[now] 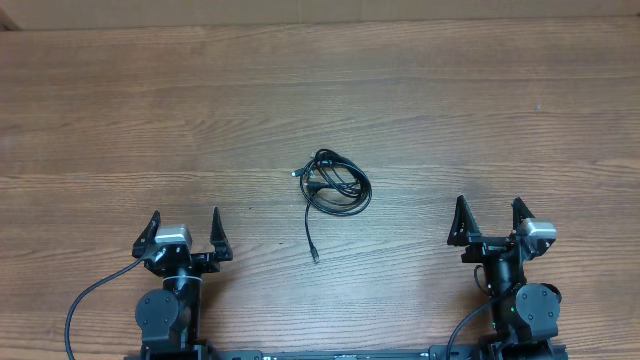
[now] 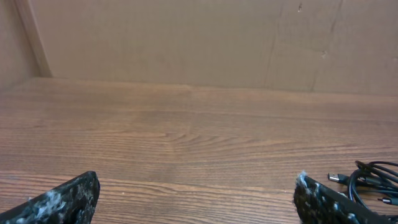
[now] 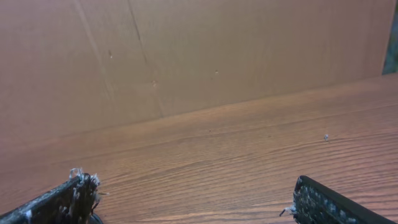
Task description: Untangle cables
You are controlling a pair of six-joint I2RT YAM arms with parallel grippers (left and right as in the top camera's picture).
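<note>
Quick tally: one wooden table, and one tangled bundle of cables. Can't say how many separate cords are in that knot, the loops overlap too much. From overhead I count two plug ends, one at the coil's upper left and one at the tip of the loose tail. Two grippers, the left gripper and the right gripper, with two fingers each, so four total.
</note>
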